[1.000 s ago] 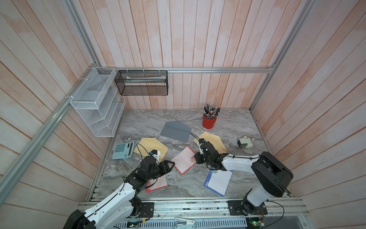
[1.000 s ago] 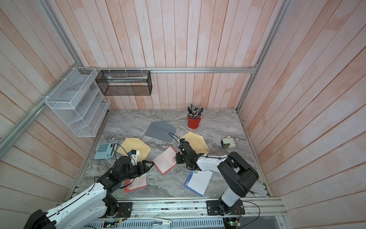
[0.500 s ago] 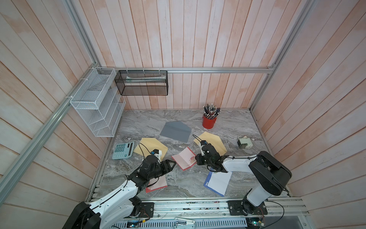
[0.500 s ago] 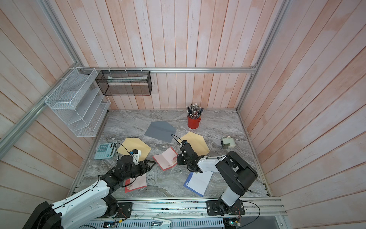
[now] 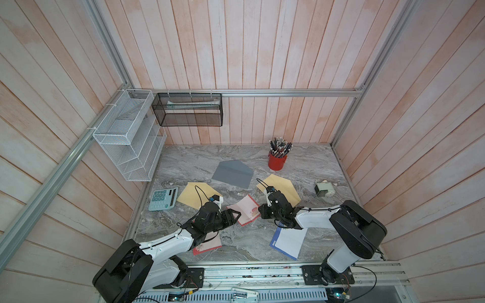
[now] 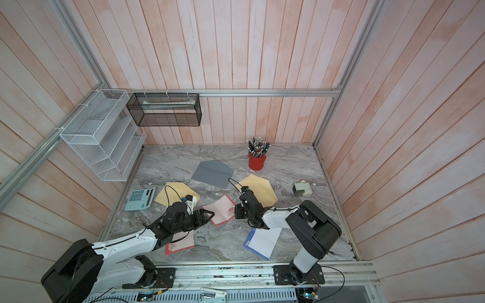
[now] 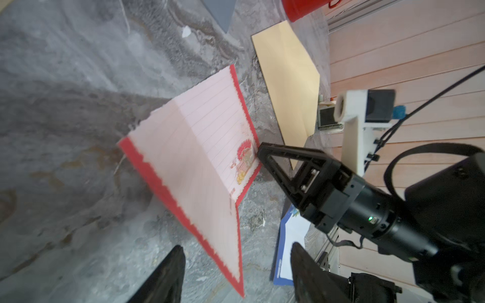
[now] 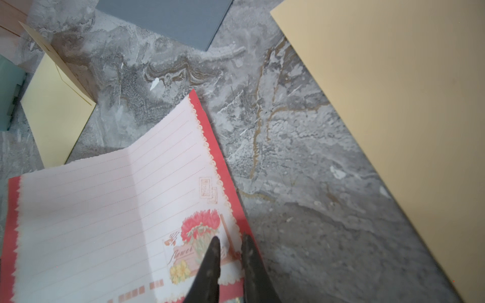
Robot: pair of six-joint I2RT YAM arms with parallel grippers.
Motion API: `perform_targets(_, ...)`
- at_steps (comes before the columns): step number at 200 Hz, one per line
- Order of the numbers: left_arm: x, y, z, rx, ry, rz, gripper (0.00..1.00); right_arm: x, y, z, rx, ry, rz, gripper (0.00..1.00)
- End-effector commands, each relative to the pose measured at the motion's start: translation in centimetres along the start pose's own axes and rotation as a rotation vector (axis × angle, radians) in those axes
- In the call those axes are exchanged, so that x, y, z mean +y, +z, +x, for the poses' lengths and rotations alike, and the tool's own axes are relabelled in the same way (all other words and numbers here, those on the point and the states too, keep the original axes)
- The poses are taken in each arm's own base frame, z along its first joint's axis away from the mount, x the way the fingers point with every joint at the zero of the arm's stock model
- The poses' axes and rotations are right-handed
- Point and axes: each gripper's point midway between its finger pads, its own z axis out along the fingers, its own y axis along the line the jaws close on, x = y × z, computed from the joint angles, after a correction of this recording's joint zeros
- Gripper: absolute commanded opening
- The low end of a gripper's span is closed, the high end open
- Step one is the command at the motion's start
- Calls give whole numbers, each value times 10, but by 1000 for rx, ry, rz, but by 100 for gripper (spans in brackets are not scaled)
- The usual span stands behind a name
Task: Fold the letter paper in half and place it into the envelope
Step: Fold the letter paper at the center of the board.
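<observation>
The letter paper (image 5: 244,213) (image 6: 221,212) is pink, lined and red-edged, with a crease down its middle; it lies mid-table, bent up along that crease. My right gripper (image 5: 259,212) (image 8: 229,240) is shut on its flower-printed corner (image 7: 245,154). At the paper's opposite side my left gripper (image 5: 238,215) (image 7: 236,250) is open, and the raised near corner hangs between its spread fingers without touching them. A yellow envelope (image 5: 282,190) lies just behind the right gripper. Another yellow one (image 5: 195,195) lies at the left and a grey one (image 5: 233,173) further back.
A red pencil cup (image 5: 277,160) stands at the back. A calculator (image 5: 162,200) lies at the left edge and a green sharpener (image 5: 324,189) at the right. A blue-edged white sheet (image 5: 288,241) and a second pink sheet (image 5: 208,244) lie near the front. Wire racks (image 5: 131,136) hang on the walls.
The right gripper has drawn the paper's corner slightly toward the front, so the sheet now bends more at the crease. The left gripper has crept closer to the paper's near edge.
</observation>
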Motion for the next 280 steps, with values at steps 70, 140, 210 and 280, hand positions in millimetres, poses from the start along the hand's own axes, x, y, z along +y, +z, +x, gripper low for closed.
perform_targets(70,-63,39,-22,-3,102,129,65,-5,-1,23,80,25,-6,18)
perform_targets(140,-61,62,-20,20,93,121,65,2,-8,25,83,45,-56,19)
perform_targets(210,-63,80,-16,54,75,149,65,4,-10,28,98,61,-82,21)
perform_targets(280,-35,95,1,101,24,114,65,-10,-28,10,32,115,-71,36)
